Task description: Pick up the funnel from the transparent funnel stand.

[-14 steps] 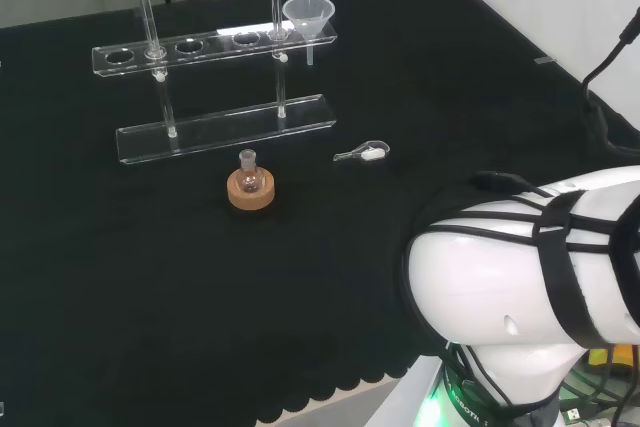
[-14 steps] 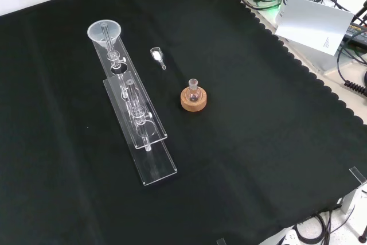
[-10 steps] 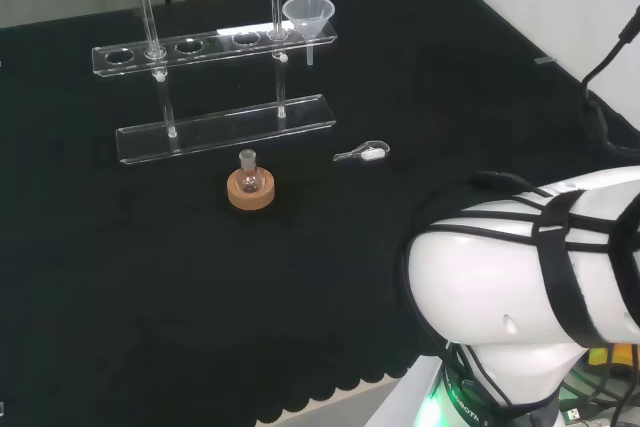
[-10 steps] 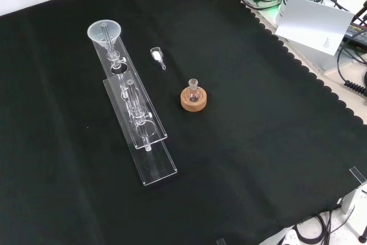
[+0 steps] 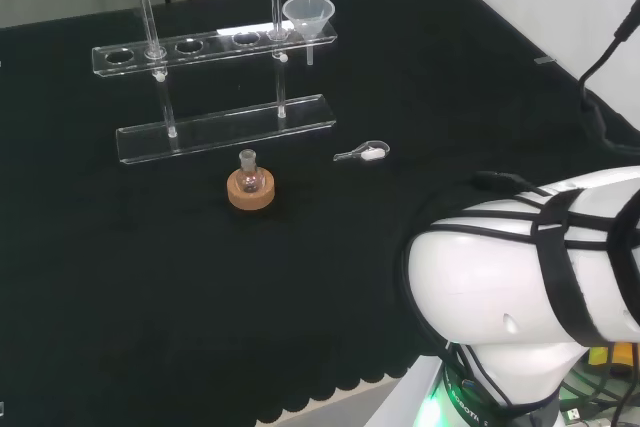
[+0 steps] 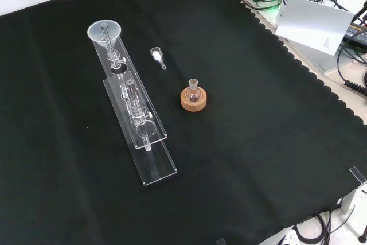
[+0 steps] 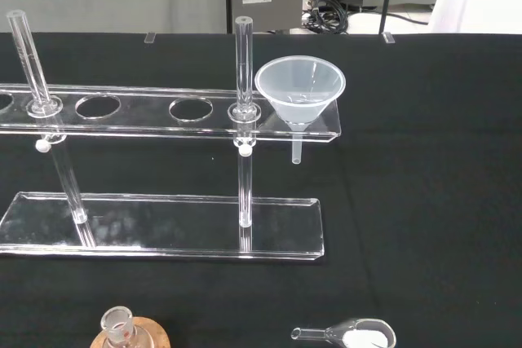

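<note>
Wrist view has the clear funnel (image 7: 300, 96) sitting in the end hole of the transparent funnel stand (image 7: 163, 226), spout poking down thru the top shelf, right beside an upright rod. Front view: small flask on a cork ring (image 6: 194, 98) near the stand w/ a little scoop (image 6: 157, 55) of white powder apart from it. The hand hasn't got hold of any of these, but can't tell what it's doing beyond that tbh.
</note>
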Controlling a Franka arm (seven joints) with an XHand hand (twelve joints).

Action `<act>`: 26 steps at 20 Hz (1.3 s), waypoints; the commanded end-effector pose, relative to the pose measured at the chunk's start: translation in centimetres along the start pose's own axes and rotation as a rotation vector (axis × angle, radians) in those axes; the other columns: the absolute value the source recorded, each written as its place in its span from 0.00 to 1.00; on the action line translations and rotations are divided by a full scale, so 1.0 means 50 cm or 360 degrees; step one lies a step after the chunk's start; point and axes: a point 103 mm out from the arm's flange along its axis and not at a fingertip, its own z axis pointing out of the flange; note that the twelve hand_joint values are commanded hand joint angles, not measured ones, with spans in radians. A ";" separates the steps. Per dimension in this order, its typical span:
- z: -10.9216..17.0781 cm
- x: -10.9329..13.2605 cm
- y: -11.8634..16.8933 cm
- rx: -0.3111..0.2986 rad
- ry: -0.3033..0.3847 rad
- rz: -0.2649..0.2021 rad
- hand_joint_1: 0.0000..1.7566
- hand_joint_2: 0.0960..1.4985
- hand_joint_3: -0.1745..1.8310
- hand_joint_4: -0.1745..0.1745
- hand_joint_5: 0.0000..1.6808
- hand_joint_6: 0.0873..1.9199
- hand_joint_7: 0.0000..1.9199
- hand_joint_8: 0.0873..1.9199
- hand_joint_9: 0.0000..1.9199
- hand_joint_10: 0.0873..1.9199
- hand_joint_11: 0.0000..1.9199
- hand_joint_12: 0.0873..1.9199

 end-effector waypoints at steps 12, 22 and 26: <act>0.088 -0.054 0.075 0.0061 -0.0024 0.0176 0.14 0.71 0.21 0.52 0.11 0.00 0.05 0.18 0.09 0.30 0.00 0.62; 0.150 -0.090 0.204 0.0144 0.0001 0.0133 0.23 0.65 0.20 0.50 0.11 0.00 0.03 0.26 0.09 0.32 0.00 0.64; 0.173 -0.107 0.284 0.0213 -0.0058 0.0115 0.28 0.61 0.19 0.49 0.10 0.00 0.03 0.27 0.09 0.33 0.00 0.64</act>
